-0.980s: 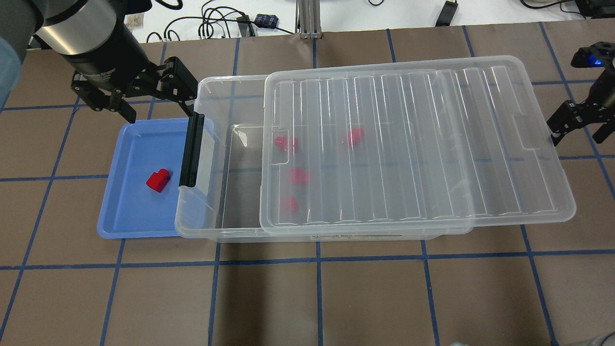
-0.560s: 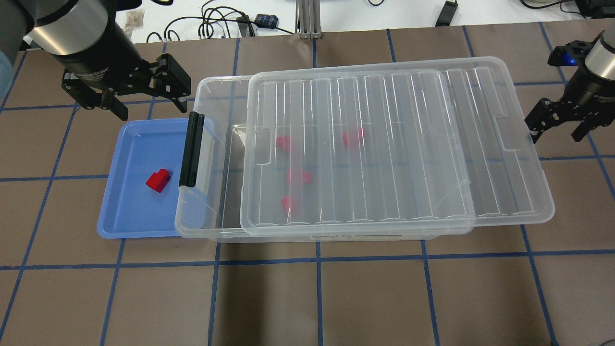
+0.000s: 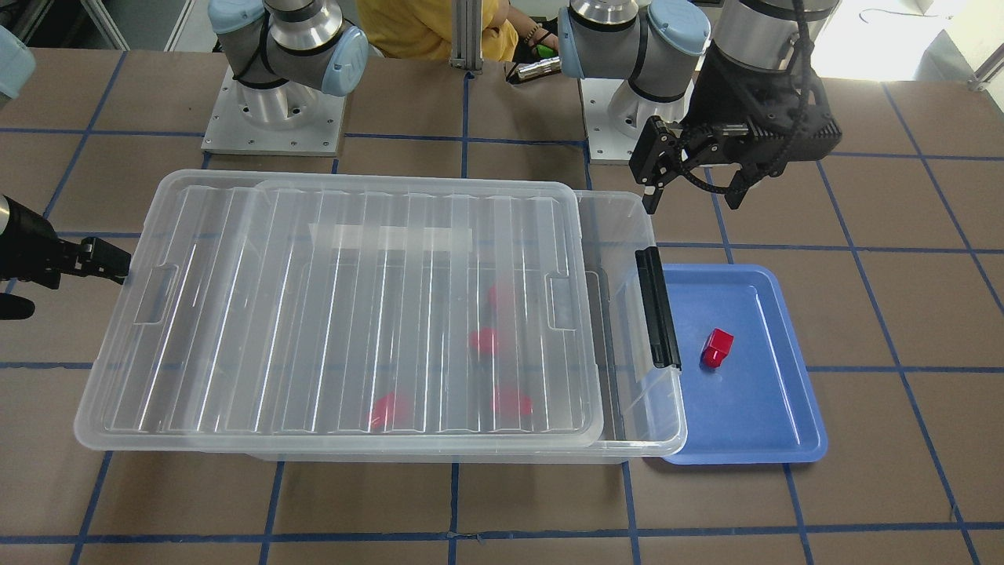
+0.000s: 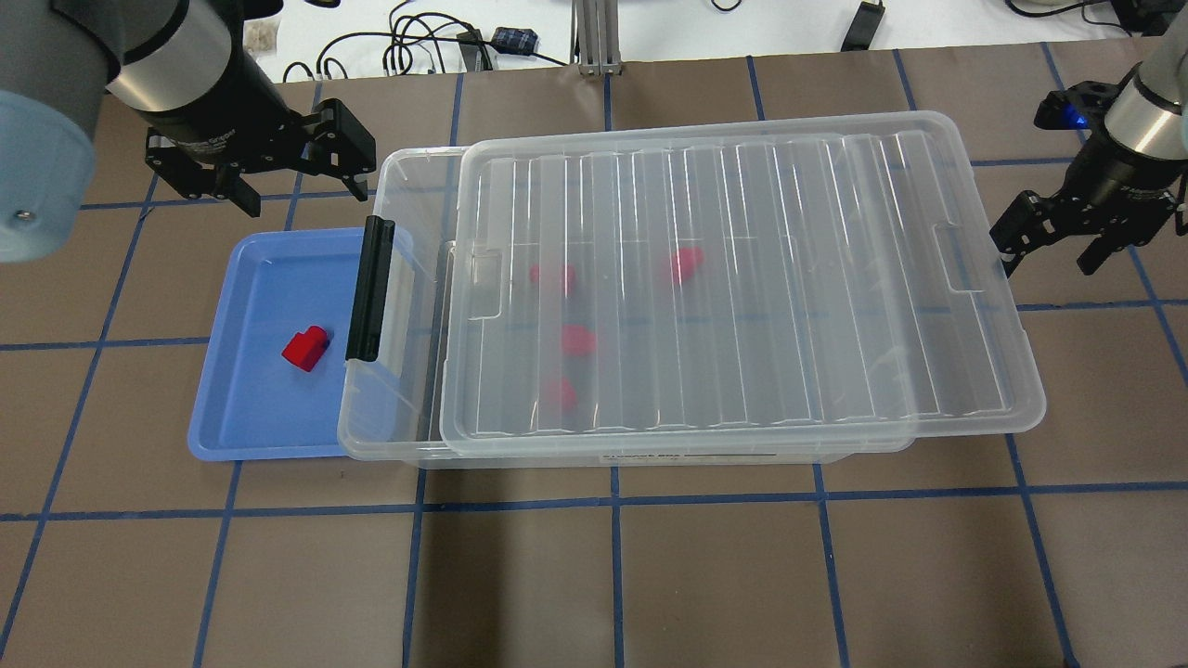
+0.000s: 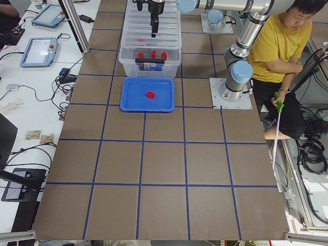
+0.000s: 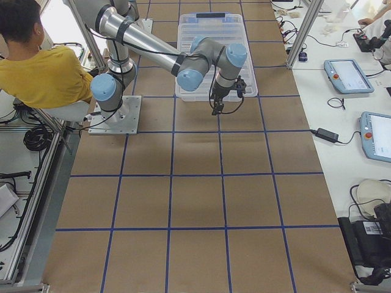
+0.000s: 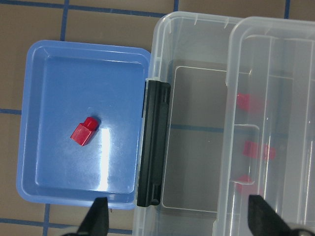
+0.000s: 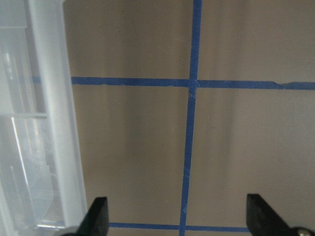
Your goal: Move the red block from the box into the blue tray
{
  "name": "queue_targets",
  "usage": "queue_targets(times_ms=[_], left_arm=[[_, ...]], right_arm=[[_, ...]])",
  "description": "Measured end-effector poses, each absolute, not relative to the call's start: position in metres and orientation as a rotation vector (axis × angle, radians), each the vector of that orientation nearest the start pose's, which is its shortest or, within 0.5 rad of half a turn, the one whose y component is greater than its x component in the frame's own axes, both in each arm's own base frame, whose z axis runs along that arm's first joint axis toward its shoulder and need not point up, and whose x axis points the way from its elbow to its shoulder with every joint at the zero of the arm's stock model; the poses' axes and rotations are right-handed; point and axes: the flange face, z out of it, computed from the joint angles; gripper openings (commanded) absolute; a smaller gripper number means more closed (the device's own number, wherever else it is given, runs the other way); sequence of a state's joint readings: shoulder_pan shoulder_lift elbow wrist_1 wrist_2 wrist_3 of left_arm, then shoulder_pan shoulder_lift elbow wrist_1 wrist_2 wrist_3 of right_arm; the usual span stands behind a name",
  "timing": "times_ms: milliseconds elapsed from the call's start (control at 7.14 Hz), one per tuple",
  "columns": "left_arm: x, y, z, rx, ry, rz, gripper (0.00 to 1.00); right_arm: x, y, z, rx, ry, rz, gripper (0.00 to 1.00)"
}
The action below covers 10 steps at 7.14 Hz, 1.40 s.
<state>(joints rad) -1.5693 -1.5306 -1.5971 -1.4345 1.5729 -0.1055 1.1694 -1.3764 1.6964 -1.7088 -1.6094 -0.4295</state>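
Looking down on a brown tabletop [image 4: 650, 575] marked with blue tape lines, two containers sit end to end. On the robot's left is a shallow blue tray [image 4: 232, 408]. It holds one red block [image 4: 305, 349], lying on the tray floor a little toward the box side of centre and touching no wall. The block's long axis runs on a diagonal. Its narrower stepped end points toward the box and away from the robot, and its wider end points back toward the robot.

The clear box [image 4: 422, 371] stands against the tray, and from above its rim and black latch [image 4: 369, 289] overlap the tray's edge. The ribbed lid [image 4: 742, 278] lies on top, offset toward the robot's right. That leaves a narrow strip of the box uncovered at the latch end, while the lid overhangs the other end. Four more blocks [image 4: 577, 340] rest inside under the lid (they show as soft red blurs through the plastic), three close together and one farther along.

The left gripper [image 4: 306, 197] hangs over the seam where tray and box meet, its fingers spread and holding nothing. The right gripper [image 4: 1047, 262] is just beside the lid's overhanging end, its fingers also spread with only bare tabletop between them.
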Motion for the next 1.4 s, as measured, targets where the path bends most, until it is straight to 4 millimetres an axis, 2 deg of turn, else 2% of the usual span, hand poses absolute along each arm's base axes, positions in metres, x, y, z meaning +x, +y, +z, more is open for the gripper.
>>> queue_targets(times_ms=[560,980,1260,1400], left_arm=[[-0.13,-0.495,0.505,-0.153,3.125,-0.234,1.0],[-0.13,-0.495,0.504,-0.152,3.125,-0.232,1.0],[-0.13,-0.495,0.503,-0.151,3.126,-0.229,1.0],[-0.13,-0.495,0.503,-0.15,3.127,-0.228,1.0]], right_arm=[[-0.062,-0.548,0.341,-0.039,3.037,0.238,1.0],[-0.03,-0.551,0.341,-0.077,3.033,0.234,1.0],[-0.027,-0.556,0.348,-0.09,3.051,0.215,1.0],[-0.031,-0.562,0.359,-0.103,3.076,0.191,1.0]])
